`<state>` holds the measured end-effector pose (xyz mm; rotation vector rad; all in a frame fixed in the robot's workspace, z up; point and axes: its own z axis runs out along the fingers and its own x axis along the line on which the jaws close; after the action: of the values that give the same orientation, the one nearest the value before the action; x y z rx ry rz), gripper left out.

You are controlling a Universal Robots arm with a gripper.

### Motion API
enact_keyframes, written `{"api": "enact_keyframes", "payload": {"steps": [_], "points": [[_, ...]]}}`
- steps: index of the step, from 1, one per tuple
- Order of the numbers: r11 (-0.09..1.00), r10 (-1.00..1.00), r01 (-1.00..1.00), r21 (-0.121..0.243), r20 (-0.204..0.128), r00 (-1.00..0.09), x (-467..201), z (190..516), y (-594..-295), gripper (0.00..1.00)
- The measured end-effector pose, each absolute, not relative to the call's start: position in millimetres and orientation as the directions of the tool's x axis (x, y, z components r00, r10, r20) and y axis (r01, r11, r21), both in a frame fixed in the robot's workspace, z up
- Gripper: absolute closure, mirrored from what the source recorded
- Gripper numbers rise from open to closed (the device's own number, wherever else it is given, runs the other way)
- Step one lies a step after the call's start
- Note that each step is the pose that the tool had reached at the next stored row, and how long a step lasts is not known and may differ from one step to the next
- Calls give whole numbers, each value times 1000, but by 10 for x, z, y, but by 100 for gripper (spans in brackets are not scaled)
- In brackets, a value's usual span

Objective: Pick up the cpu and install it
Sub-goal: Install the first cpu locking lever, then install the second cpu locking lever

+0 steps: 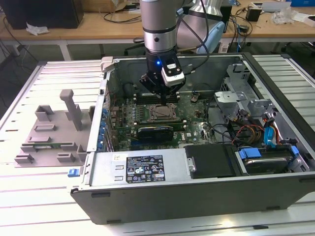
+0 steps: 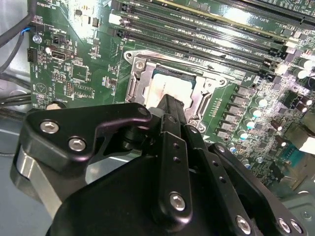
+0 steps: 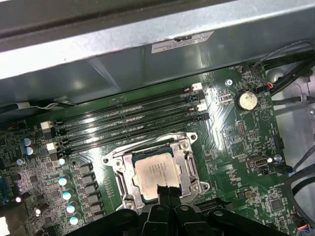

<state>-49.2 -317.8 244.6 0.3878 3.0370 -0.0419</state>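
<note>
tool: the tool (image 1: pixel 158 96) hangs over the middle of the open case, just above the socket. In both wrist views the black fingers (image 3: pixel 167 194) look pressed together into one narrow tip, so I'd call it clenched with nothing between them, and the tip overlaps the cpu's near edge. Can't tell if it's actually touching.

cpu: the cpu (image 3: pixel 156 174) sits flat inside the socket frame (image 3: pixel 116 169), lower centre of the first wrist view. In the second wrist view the cpu (image 2: pixel 170 87) is at centre, partly behind the fingertip.

handling: my guess is light, stiff, thin, with a slick metal lid. Fragile on the underside, so take it by the opposite edges, keep it level, no sliding around.

around it: memory slots (image 3: pixel 128 123) run just beside the frame, and a coin battery (image 3: pixel 246 101) sits towards the upper right of the first wrist view.

further out: the computer case (image 1: pixel 197 189) lies open on the slatted worktop (image 1: pixel 44 201), with a grey fixture (image 1: pixel 54 132) at the left of the exterior view.
</note>
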Motion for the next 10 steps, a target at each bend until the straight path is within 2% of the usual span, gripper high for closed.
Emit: {"api": "enact_keyframes", "payload": {"steps": [10], "points": [[968, 250, 252, -17, -82, -965, -492, 2446, -3178, 89]]}}
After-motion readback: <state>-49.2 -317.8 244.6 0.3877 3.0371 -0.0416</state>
